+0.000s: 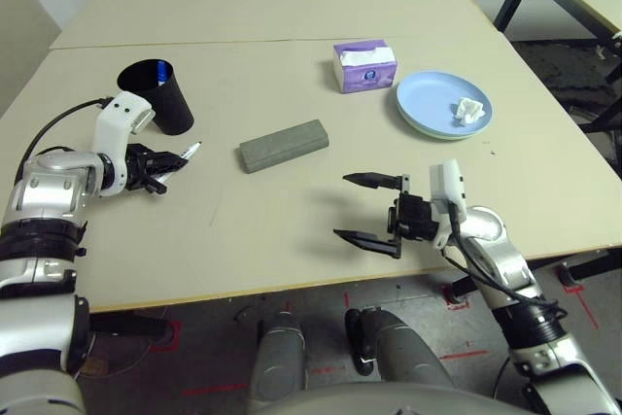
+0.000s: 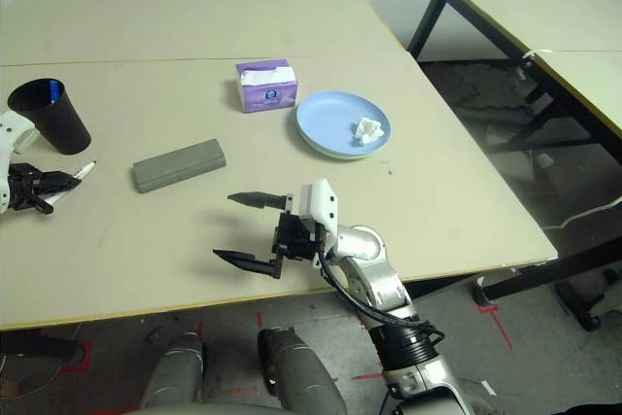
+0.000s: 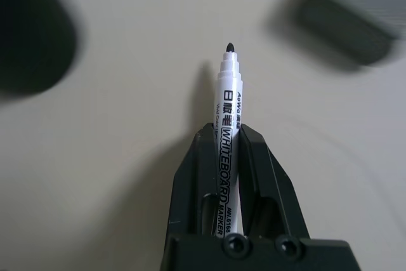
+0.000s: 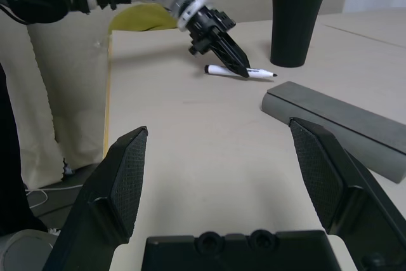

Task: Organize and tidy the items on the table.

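Note:
My left gripper (image 1: pixel 167 160) is shut on a white whiteboard marker (image 3: pixel 228 93) with a bare black tip, low over the table (image 1: pixel 292 230) just in front of the black tapered cup (image 1: pixel 155 94). From the right wrist view, the marker (image 4: pixel 254 73) is held just above the table between the left gripper's fingers. A grey oblong glasses case (image 1: pixel 284 145) lies in the middle. My right gripper (image 1: pixel 369 209) hovers open with nothing between its fingers near the front edge, short of the case (image 4: pixel 342 122). On the blue plate (image 1: pixel 428 109) at the right rests a crumpled white tissue (image 1: pixel 470 111).
A purple tissue box (image 1: pixel 364 65) stands behind the case, left of the plate. A seam (image 1: pixel 243 42) crosses the table farther back. A separate black-legged table (image 2: pixel 544 17) stands off to the right. The table's front edge runs close to my right gripper.

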You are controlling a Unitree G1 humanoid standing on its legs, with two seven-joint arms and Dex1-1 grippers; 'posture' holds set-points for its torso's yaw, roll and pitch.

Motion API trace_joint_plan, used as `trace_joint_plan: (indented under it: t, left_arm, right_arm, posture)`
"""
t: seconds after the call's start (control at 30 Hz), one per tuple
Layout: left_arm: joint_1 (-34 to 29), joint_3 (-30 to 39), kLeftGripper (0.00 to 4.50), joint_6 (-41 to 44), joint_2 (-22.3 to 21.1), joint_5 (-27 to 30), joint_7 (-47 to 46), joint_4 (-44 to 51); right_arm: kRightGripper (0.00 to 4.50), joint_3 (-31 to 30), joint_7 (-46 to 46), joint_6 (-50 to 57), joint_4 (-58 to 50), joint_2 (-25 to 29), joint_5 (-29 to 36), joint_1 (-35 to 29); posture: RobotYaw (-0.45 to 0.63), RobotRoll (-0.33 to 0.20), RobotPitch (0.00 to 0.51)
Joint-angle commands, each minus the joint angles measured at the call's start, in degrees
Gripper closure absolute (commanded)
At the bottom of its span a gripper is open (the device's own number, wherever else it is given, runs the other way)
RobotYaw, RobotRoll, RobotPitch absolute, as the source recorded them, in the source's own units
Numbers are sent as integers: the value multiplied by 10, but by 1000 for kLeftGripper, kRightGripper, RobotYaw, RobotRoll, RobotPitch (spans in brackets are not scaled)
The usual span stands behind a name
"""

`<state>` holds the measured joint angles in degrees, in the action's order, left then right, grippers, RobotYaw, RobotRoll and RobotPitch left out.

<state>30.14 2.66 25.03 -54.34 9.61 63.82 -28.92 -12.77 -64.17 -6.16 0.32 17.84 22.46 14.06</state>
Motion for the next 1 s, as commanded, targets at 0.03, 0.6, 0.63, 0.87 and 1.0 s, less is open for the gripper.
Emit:
trace_joint_plan:
  t: [0.03,0.6,0.63,0.87,1.0]
  left_arm:
    - [-10,22,4211,-15,-11,18,13,35]
    - [54,275,4211,-58,70,200,-151,122]
    - [55,276,4211,-72,69,192,-163,112]
    - [93,265,4211,-197,83,140,-251,-3]
    - [128,248,4211,-256,96,114,-278,-73]
  right_arm:
    - [0,-5,-7,-6,11,2,-7,-5]
    - [0,0,-28,-18,41,-1,-7,11]
    - [0,-1,-28,-18,42,-2,-7,12]
    - [0,-2,-34,-16,43,0,-7,14]
    - [0,1,-32,-14,41,1,-6,14]
  posture:
    - [-17,0,166]
    - [16,0,149]
    - [17,0,148]
    - [7,0,149]
    - [-4,0,151]
